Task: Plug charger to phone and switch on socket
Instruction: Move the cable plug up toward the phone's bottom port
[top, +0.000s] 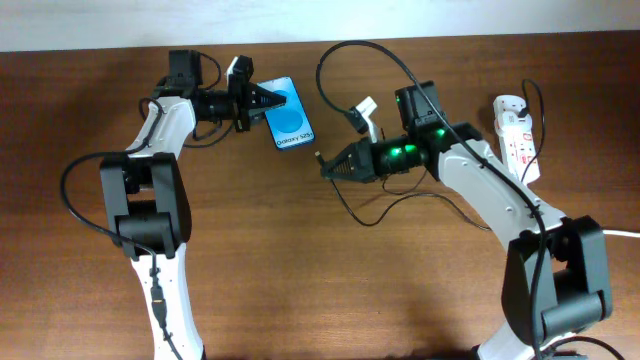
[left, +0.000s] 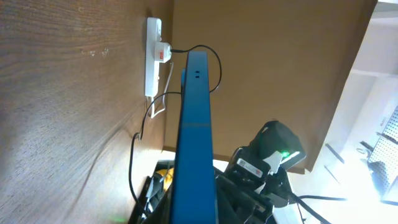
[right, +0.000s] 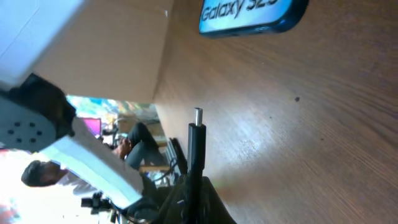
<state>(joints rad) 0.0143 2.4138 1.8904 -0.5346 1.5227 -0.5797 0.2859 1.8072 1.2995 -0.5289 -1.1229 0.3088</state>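
Observation:
The phone (top: 290, 122) has a blue screen and is held up above the table's back centre. My left gripper (top: 262, 103) is shut on its left edge; in the left wrist view the phone (left: 194, 137) runs edge-on out of the jaws. My right gripper (top: 335, 167) is shut on the charger plug (top: 320, 158), its tip pointing left, a short way right of and below the phone's lower end. In the right wrist view the plug (right: 196, 134) sticks up from the jaws (right: 194, 186) toward the phone (right: 249, 14). The thin black cable (top: 340, 60) loops behind. The socket (top: 515, 135) lies at the far right.
The socket's thick white cord (top: 620, 233) runs off the right edge. The socket also shows in the left wrist view (left: 153, 56) with a plug with a red mark in it. Loose charger cable (top: 385, 210) lies on the wood under my right arm.

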